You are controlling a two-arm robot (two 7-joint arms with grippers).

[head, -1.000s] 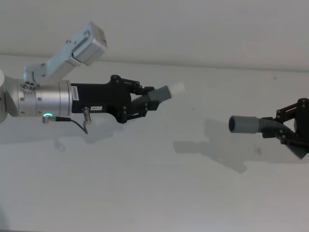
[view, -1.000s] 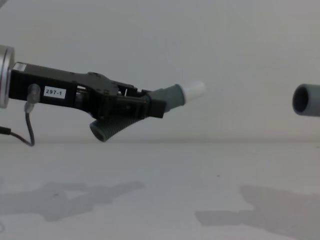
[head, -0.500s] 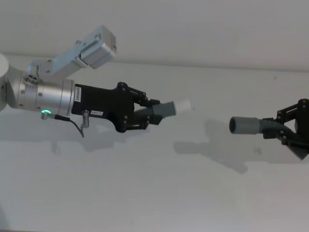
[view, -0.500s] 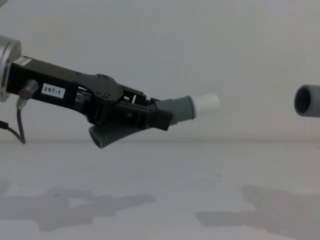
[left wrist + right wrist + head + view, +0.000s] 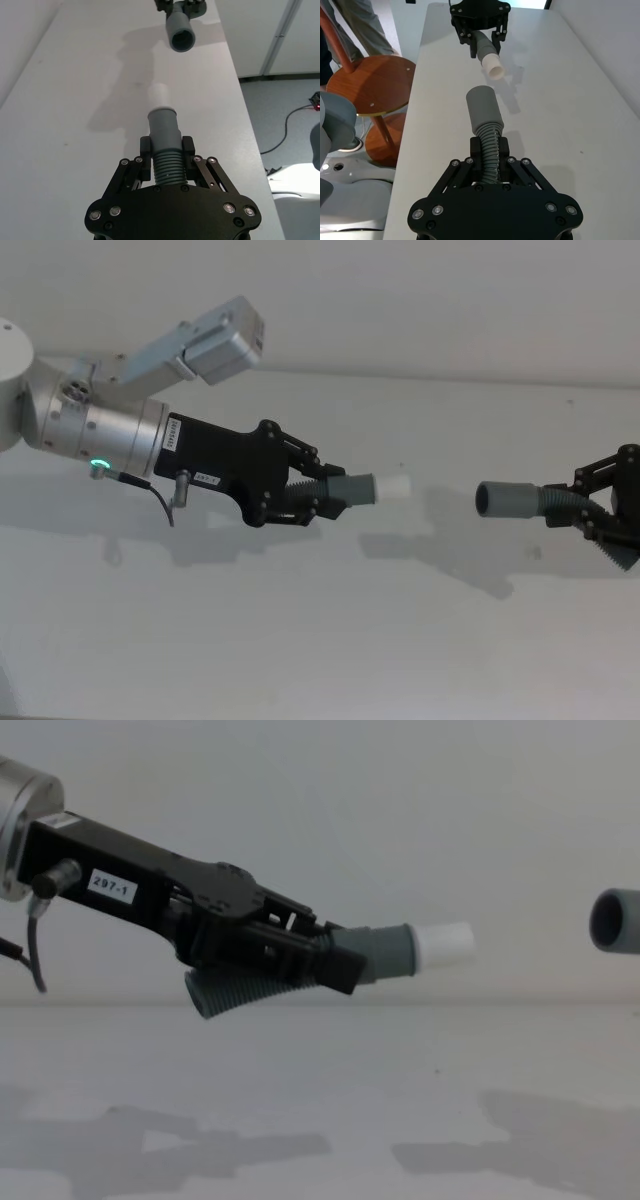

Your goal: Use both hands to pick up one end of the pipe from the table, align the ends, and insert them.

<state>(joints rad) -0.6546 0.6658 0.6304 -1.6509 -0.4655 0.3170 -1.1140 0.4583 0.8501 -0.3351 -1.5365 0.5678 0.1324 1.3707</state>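
Above the white table (image 5: 300, 640), my left gripper (image 5: 325, 502) is shut on the ribbed middle of a grey pipe piece (image 5: 352, 490). Its white tip (image 5: 395, 486) points right, at the open mouth of the other grey pipe piece (image 5: 510, 500). My right gripper (image 5: 600, 515) is shut on that one at the right edge. A gap of about two tip lengths separates the two ends. In the chest view the white tip (image 5: 445, 945) sits slightly lower than the grey mouth (image 5: 612, 920). The left wrist view looks along the tip (image 5: 159, 95) toward the mouth (image 5: 181, 40).
Both pipe pieces hang in the air, with their shadows on the table below. Beside the table's long edge stands a round wooden stool (image 5: 370, 80), with a person's legs (image 5: 360, 25) behind it. A cable (image 5: 295, 115) lies on the floor past the same edge.
My left gripper has moved right and a little down with its pipe piece. The white tip has levelled out and come closer to the grey mouth. The right arm has stayed still.
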